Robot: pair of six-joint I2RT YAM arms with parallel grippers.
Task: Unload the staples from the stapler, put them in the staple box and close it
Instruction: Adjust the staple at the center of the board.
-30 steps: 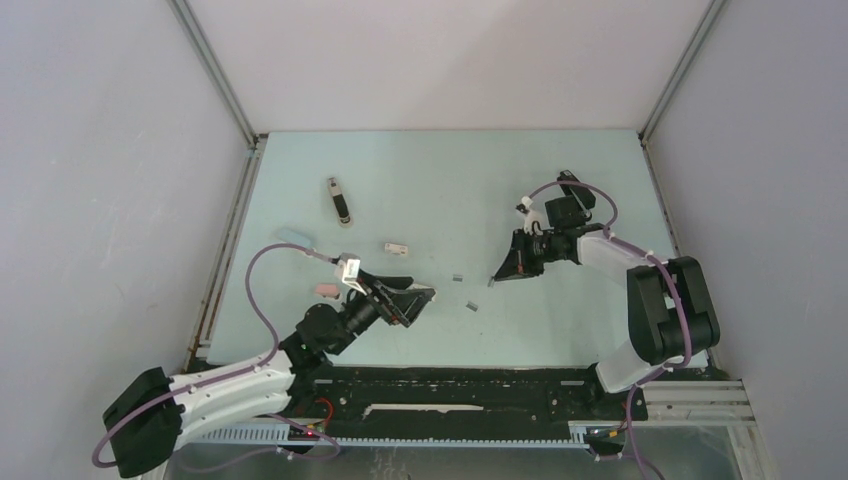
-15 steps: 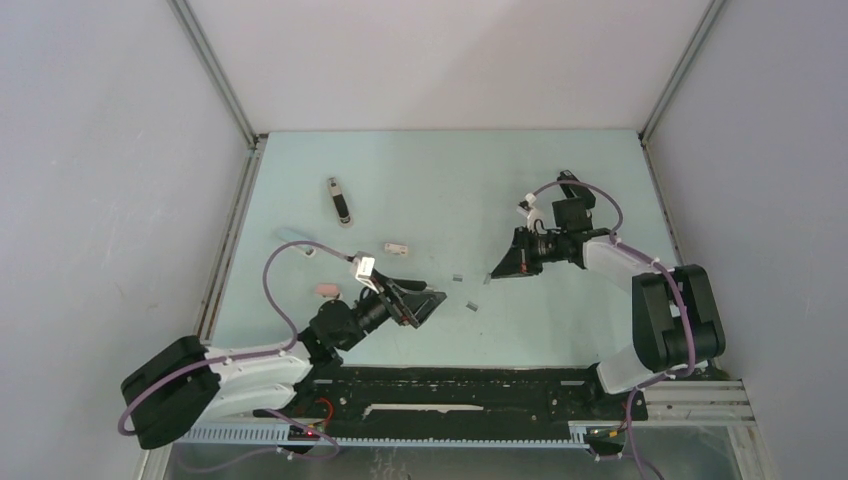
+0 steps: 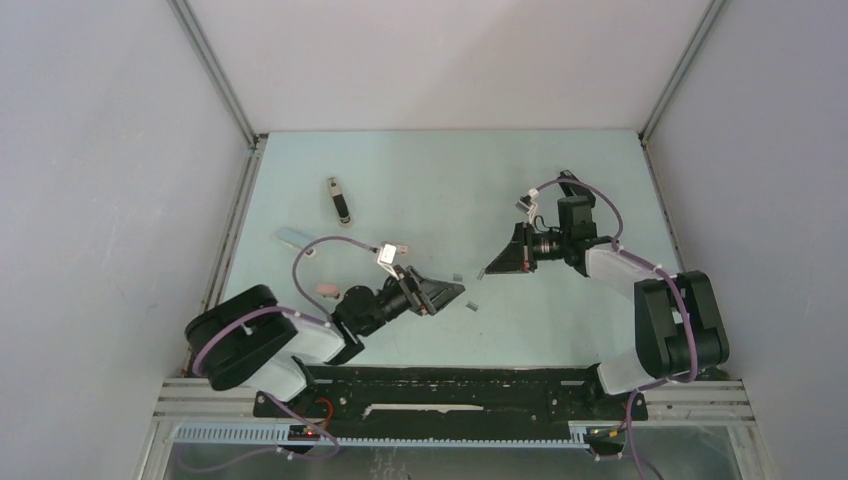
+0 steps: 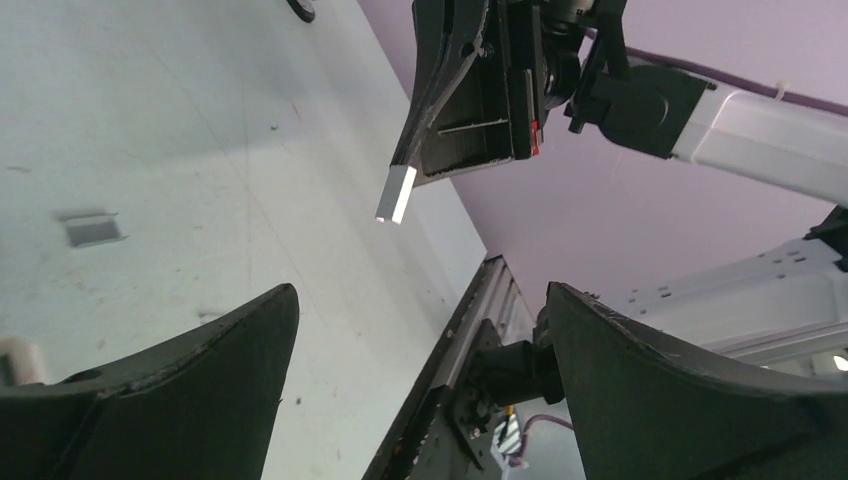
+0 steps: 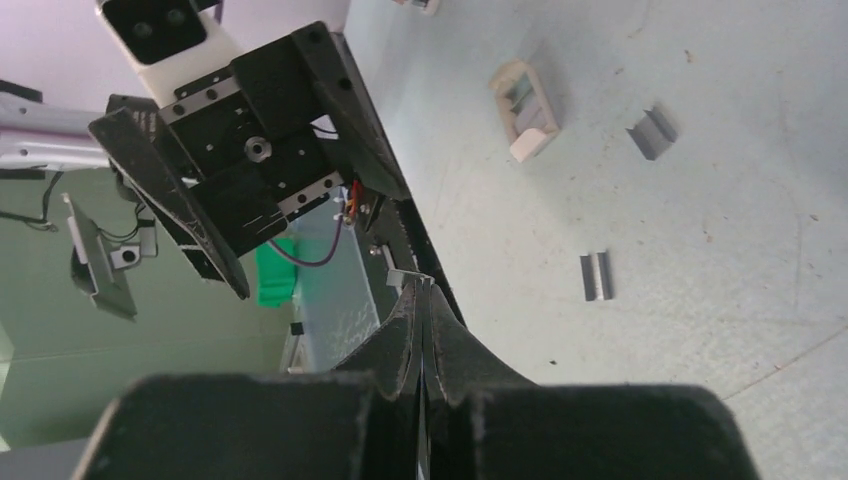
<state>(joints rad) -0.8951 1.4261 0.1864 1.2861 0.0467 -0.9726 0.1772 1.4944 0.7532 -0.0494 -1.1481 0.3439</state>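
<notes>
Black-and-silver stapler far left | left gripper spread wide, empty | right gripper clamped on staple strip | loose staples near both tips

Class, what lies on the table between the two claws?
In the top view, two loose staple strips lie between the open left claw and the right claw, which pinches a third strip.

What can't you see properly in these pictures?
- Top view: the slim black-and-silver stapler is too small to show whether it is empty.
- Right wrist view: the closed right pincer hides nearly all of its small grey staple strip.
- Left wrist view: the stapler is outside the frame.
</notes>
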